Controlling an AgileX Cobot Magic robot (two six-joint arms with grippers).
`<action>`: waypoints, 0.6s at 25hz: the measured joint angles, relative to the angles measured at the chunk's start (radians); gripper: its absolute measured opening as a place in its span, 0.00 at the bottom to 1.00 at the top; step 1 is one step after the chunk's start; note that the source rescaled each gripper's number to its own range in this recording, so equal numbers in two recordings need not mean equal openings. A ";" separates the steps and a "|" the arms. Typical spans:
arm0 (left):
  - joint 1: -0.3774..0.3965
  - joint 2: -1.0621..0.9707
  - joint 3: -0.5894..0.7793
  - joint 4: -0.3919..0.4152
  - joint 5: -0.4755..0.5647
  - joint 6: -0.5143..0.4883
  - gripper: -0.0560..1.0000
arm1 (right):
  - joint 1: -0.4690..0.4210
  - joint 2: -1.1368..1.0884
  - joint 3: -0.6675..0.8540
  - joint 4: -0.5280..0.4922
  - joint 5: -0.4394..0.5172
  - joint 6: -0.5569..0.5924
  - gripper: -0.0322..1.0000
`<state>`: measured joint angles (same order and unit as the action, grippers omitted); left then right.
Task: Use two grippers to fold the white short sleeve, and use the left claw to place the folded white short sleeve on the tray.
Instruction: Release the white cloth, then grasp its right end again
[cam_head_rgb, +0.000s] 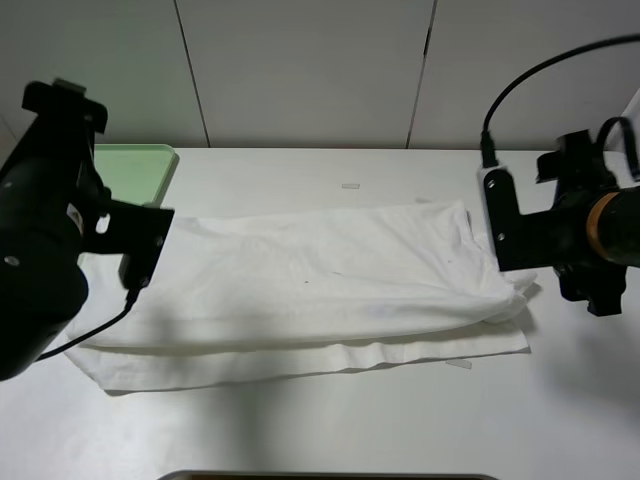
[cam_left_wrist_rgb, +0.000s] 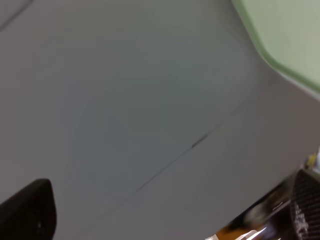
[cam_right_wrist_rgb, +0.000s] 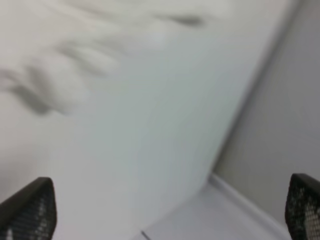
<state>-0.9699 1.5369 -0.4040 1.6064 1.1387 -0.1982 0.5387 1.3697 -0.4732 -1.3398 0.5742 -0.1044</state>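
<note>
Cloth: the large, plain white, wrinkly cotton short-sleeve T-shirt (cam_head_rgb: 310, 290) lies folded into a long band across the middle of the white desk (cam_head_rgb: 330, 430).
Tray: the flat, light green plastic tray (cam_head_rgb: 135, 170) sits far left on the desk, near the shirt's left end, with nothing on its visible part.
Left end effector (cam_left_wrist_rgb: 165, 210): black fingers spread wide, holding nothing, near the tray's corner.
Right end effector (cam_right_wrist_rgb: 165, 210): black mesh-faced fingers spread wide, holding nothing; the view is blurred.

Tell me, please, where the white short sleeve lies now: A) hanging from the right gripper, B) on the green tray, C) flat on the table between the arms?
C: the white short sleeve lies spread on the table, and the visible part of the tray holds no cloth.
</note>
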 joint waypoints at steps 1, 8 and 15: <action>0.000 -0.013 -0.040 0.054 0.009 -0.115 0.94 | 0.000 -0.046 0.000 0.006 0.012 0.023 1.00; -0.030 -0.180 -0.272 -0.093 0.013 -0.319 0.94 | 0.000 -0.324 0.000 0.097 -0.009 0.083 1.00; -0.030 -0.411 -0.539 -0.458 -0.035 -0.331 0.94 | 0.000 -0.497 0.000 0.204 -0.099 0.083 1.00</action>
<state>-0.9998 1.1255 -0.9434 1.1483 1.1041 -0.5289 0.5387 0.8729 -0.4732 -1.1360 0.4757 -0.0217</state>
